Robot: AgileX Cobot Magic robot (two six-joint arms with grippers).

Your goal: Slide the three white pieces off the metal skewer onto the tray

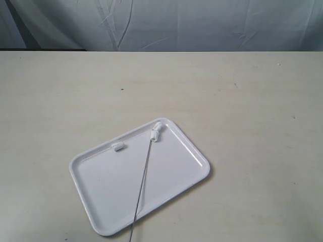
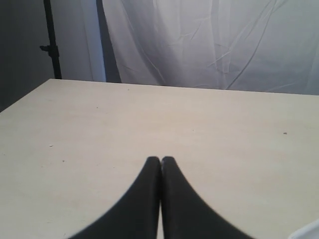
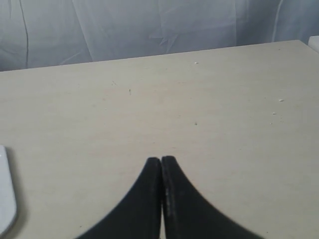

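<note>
The white tray point(image 1: 101, 201) lies slantwise on the table in the exterior view. The metal skewer point(image 1: 143, 180) rests across it, its near end sticking out past the tray's front rim. Two white pieces point(image 1: 156, 132) sit together at the skewer's far end by the tray's far corner. A third white piece point(image 1: 118, 147) lies apart on the tray by its back rim. Neither gripper shows in the exterior view. My left gripper point(image 2: 160, 160) is shut over bare table, holding nothing, with a tray corner point(image 2: 311, 231) beside it. My right gripper point(image 3: 160, 159) is likewise shut and empty, with a tray edge point(image 3: 6, 194) to one side.
The pale table point(image 1: 242, 101) stretches back to a grey cloth backdrop point(image 1: 202, 22). A black stand point(image 2: 50, 45) rises beyond the table's corner in the left wrist view.
</note>
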